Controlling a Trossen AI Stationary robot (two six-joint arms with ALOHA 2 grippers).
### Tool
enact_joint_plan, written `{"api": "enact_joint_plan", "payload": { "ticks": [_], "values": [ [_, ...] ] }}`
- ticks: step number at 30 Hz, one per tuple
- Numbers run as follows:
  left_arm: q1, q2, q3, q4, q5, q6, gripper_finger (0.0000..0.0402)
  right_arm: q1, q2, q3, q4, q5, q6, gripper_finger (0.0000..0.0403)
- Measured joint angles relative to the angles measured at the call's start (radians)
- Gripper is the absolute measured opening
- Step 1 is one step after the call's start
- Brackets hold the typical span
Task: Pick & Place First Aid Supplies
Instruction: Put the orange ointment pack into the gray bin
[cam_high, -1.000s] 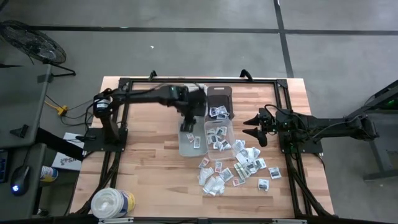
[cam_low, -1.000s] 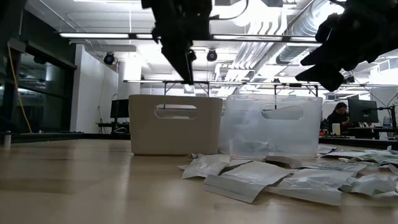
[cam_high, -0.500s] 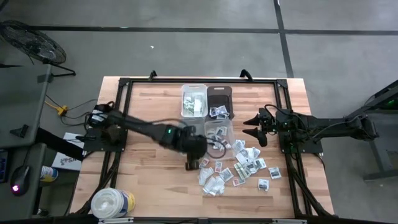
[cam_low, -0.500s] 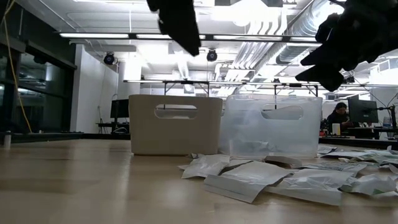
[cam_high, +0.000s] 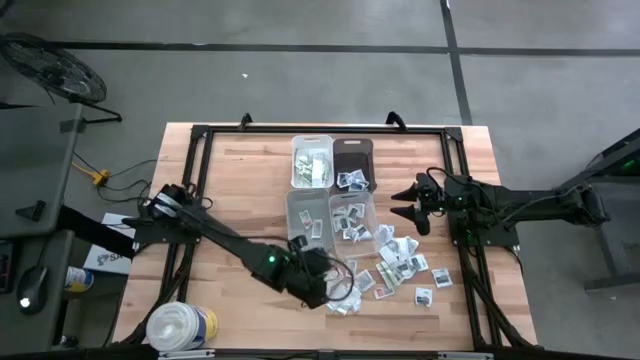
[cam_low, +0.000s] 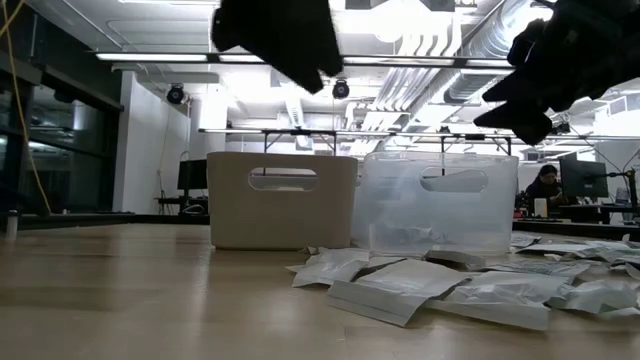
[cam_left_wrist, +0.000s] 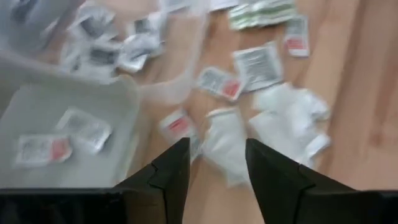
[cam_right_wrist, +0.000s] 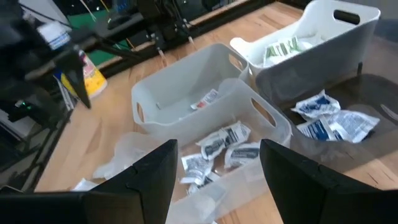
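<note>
First aid supplies (cam_high: 385, 268): loose packets scattered on table (cam_high: 230, 200), near-right of centre, just beside the bins; more already sorted inside bins.
Bins, 4 in a block mid-table, per my high view: white bin (cam_high: 311, 160) w/ greenish packets; dark bin (cam_high: 353, 163) w/ white/blue-print packets; clear bin (cam_high: 306, 218) w/ a couple of packets; second clear bin (cam_high: 351, 217) w/ several.
L gripper (cam_high: 322, 290): I see it over near-left edge of the loose heap, above a crumpled white packet (cam_left_wrist: 227, 140). Fingers (cam_left_wrist: 168, 177) parted, nothing between them.
R gripper (cam_high: 400, 202): parked off right side of bins, above table, fingers (cam_right_wrist: 152, 177) spread wide, empty.
Misc: big white tub (cam_high: 180, 326), near-left corner. Person (cam_low: 547, 185) seated in room beyond, low view.
</note>
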Motion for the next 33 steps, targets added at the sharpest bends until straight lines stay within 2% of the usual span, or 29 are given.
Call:
{"api": "enact_joint_plan", "payload": {
  "ticks": [4, 7, 10, 15, 18, 21, 25, 30, 33],
  "values": [
    [0.000, 0.068, -0.003, 0.055, 0.027, -0.015, 0.0156, 0.000, 0.004, 0.000, 0.001, 0.000, 0.000, 0.0222],
    [0.010, 0.113, 0.002, 0.132, 0.066, -0.089, 0.0156, 0.000, 0.012, 0.000, 0.008, 0.000, 0.000, 0.0222],
    [0.014, 0.160, 0.003, 0.199, 0.061, -0.155, 0.0156, 0.000, 0.011, 0.000, 0.009, 0.004, 0.000, 0.0222],
    [0.012, 0.202, 0.002, 0.182, 0.046, -0.265, 0.0156, 0.000, 0.025, 0.000, 0.019, 0.004, 0.000, 0.0222],
    [-0.004, 0.202, 0.002, 0.133, -0.012, -0.325, 0.0156, 0.000, 0.023, 0.000, 0.011, 0.004, 0.000, 0.0222],
    [-0.031, 0.202, 0.013, 0.002, -0.110, -0.435, 0.0156, 0.000, 0.030, 0.000, 0.015, 0.004, 0.000, 0.0222],
    [-0.068, 0.199, 0.054, -0.149, -0.135, -0.563, 0.0156, 0.000, 0.039, 0.000, 0.013, 0.004, 0.000, 0.0222],
    [-0.094, 0.215, 0.052, -0.159, -0.246, -0.652, 0.0156, 0.000, 0.048, 0.000, 0.015, 0.004, 0.000, 0.0222],
    [-0.090, 0.235, 0.056, -0.119, -0.258, -0.636, 0.0156, 0.000, 0.047, 0.000, 0.013, 0.003, 0.000, 0.0222]
  ]
}}
